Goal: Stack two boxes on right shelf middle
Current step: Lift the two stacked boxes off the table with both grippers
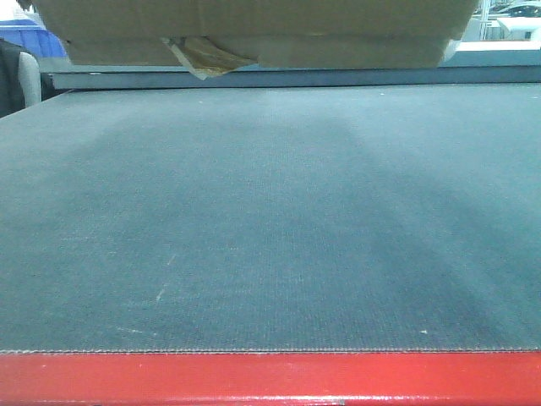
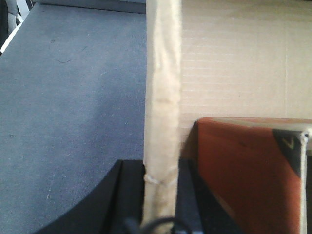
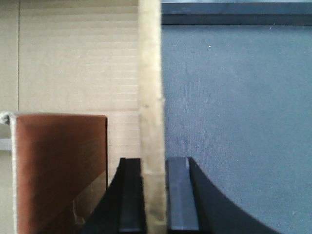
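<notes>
Both point down: my left gripper (image 2: 160,170) and right gripper (image 3: 154,165) each clamp a wall of the cardboard box (image 1: 254,34).

The cardboard box (image 1: 254,34) is cut off by the front view's top edge.

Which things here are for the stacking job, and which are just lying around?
For the job: cardboard box; reddish-brown box inside it; left end effector and right end effector, both clamped on its walls; felt platform.
Just around: blue bin.
</notes>
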{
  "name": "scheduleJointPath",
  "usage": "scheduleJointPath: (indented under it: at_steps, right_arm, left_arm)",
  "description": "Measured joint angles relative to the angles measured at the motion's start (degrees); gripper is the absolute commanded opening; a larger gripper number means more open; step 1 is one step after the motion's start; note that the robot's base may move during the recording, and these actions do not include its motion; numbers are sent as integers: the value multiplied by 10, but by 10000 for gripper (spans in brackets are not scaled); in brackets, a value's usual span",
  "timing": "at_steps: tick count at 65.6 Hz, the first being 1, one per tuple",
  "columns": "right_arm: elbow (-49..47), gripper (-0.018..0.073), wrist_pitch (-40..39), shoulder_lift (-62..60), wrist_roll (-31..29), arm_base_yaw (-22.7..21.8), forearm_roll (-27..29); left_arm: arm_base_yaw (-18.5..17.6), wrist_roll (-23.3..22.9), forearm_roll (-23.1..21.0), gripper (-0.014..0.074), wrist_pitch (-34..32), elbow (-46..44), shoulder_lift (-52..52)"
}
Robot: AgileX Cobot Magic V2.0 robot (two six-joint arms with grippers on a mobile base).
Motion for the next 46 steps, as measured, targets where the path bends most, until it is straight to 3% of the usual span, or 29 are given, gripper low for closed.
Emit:
scheduleJointPath:
  at_steps: [46]
  right_arm:
    - [0, -154, -1, 0, 0, 0, -1]
  left_arm:
    - [0, 0, 2, -111, 0, 0, 0]
